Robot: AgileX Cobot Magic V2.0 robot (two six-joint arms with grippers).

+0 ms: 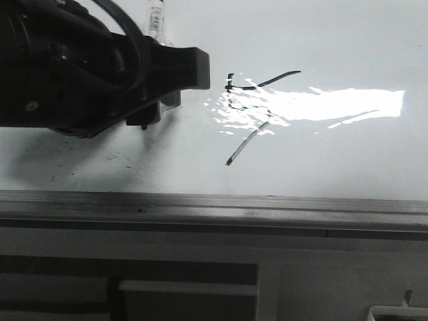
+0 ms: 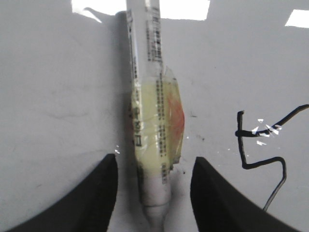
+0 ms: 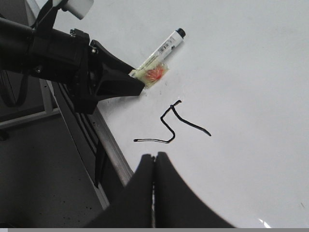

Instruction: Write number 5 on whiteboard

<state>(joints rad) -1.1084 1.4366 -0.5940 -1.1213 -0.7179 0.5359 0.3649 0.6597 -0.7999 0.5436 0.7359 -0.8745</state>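
Observation:
A crudely drawn number 5 [image 1: 251, 107] in thin black strokes sits mid-board on the glossy whiteboard [image 1: 334, 40]. It also shows in the left wrist view [image 2: 260, 145] and the right wrist view [image 3: 171, 123]. A white marker [image 2: 154, 125] with yellowish tape round its barrel lies on the board left of the 5. My left gripper [image 2: 154, 162] is open astride the marker's tip end, with a gap on each side. Seen from the right wrist, the marker [image 3: 159, 55] points toward that gripper. My right gripper [image 3: 154, 157] is shut and empty, hovering above the board near its edge.
A grey metal rail [image 1: 214, 204] runs along the board's near edge, with grey panelled furniture [image 1: 200, 281] beyond it. Bright glare [image 1: 334, 103] covers part of the 5. The left arm [image 1: 67, 67] fills the upper left of the front view.

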